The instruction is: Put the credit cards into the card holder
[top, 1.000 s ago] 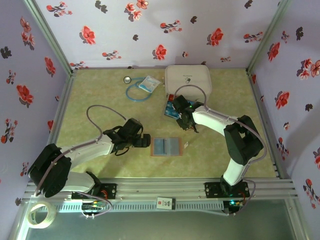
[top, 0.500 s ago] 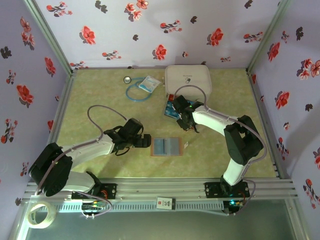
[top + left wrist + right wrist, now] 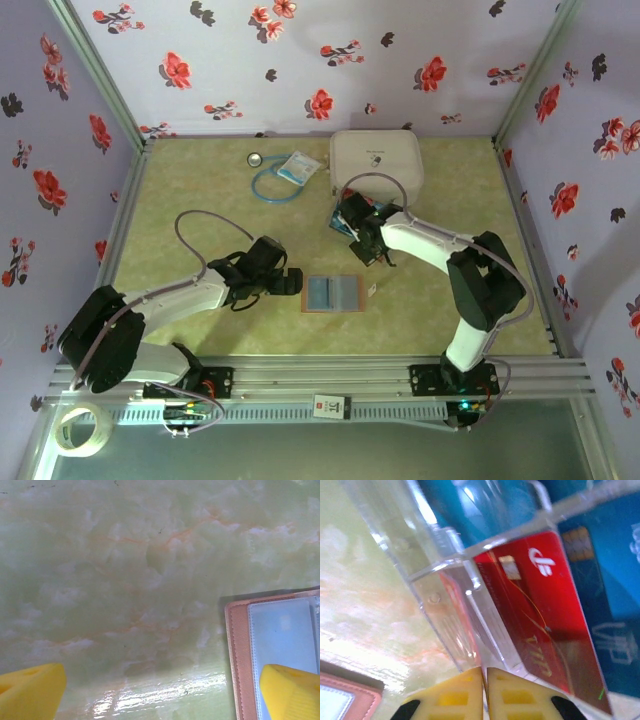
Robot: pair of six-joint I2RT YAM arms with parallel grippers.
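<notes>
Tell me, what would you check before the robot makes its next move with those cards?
1. The card holder lies open, sleeves up: ok.
2. The left gripper is open, one finger over the holder's edge: ok.
3. The right gripper is shut at the clear tray: ok.
4. A card is caught between the right fingers: cannot tell.
5. The red card is out of the tray: not ok; it lies in the tray beside a blue card.
</notes>
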